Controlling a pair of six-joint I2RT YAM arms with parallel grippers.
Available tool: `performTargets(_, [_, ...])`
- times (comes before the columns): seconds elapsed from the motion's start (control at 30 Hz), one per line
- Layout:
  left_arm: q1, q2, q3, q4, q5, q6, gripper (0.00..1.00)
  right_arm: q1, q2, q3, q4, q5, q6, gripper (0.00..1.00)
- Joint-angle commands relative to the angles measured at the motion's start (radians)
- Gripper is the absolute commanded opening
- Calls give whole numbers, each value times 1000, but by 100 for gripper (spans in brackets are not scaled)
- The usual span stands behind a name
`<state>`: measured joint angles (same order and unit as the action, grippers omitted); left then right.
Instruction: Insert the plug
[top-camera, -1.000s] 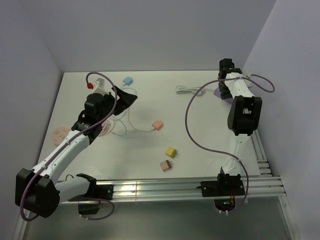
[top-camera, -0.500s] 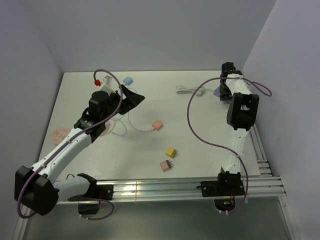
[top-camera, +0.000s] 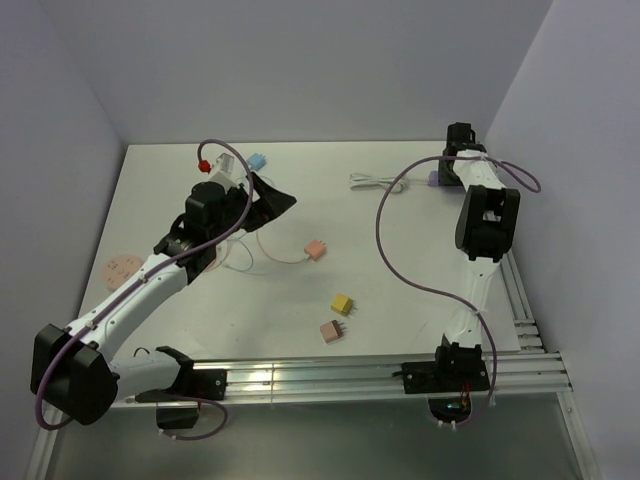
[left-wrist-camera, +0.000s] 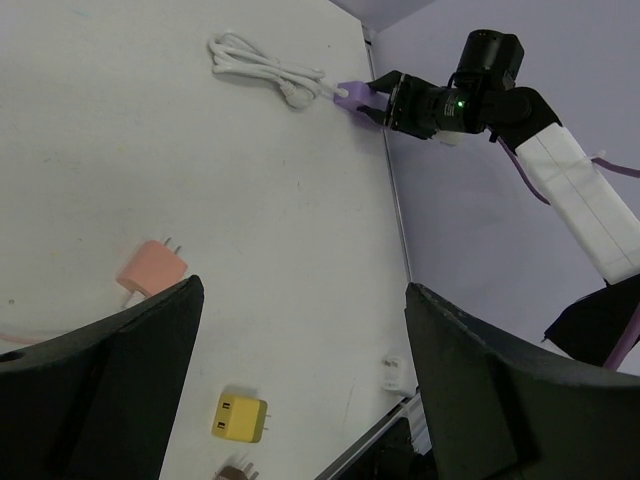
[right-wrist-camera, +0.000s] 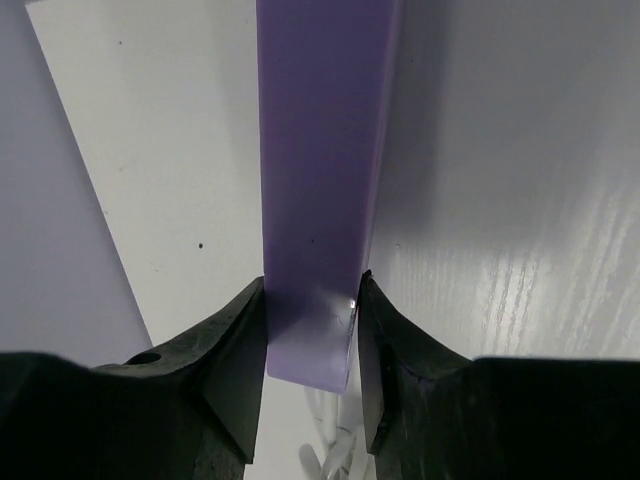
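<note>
1. Moved left gripper (left-wrist-camera: 300, 300) farther across counter (left-wrist-camera: 150, 180) since a second ago; narrowed right gripper (right-wrist-camera: 310, 330) from wide.
2. Found right gripper pinched on purple block (right-wrist-camera: 320, 150) at far right counter edge, beside coiled white cable (left-wrist-camera: 255, 65).
3. Noted left gripper spread wide, holding nothing.

Colours on the white table (top-camera: 340, 215)
Socket block (right-wrist-camera: 320, 180) was purple, cord (left-wrist-camera: 255, 68) white — pink plug (left-wrist-camera: 152, 270), yellow plug (left-wrist-camera: 240, 417), blue plug (top-camera: 257, 160).

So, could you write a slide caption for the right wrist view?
The right gripper clamps a purple block from both sides, white table behind.
</note>
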<state>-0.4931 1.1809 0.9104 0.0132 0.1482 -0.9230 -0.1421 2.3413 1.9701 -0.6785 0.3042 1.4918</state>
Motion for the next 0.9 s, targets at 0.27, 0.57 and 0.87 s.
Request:
performTargets(0.27, [-10,117,179,-120,240,119,83,10,-207,-401,469,-334,-424,0])
performTargets(0.57, [-12,175,104,45,350,33,74,32,-339,-752,790,-721,-547,0])
performTargets(0.87, [-64,238,76,120,333,-2,70,44,-529,-1002,696,-625,-588,16])
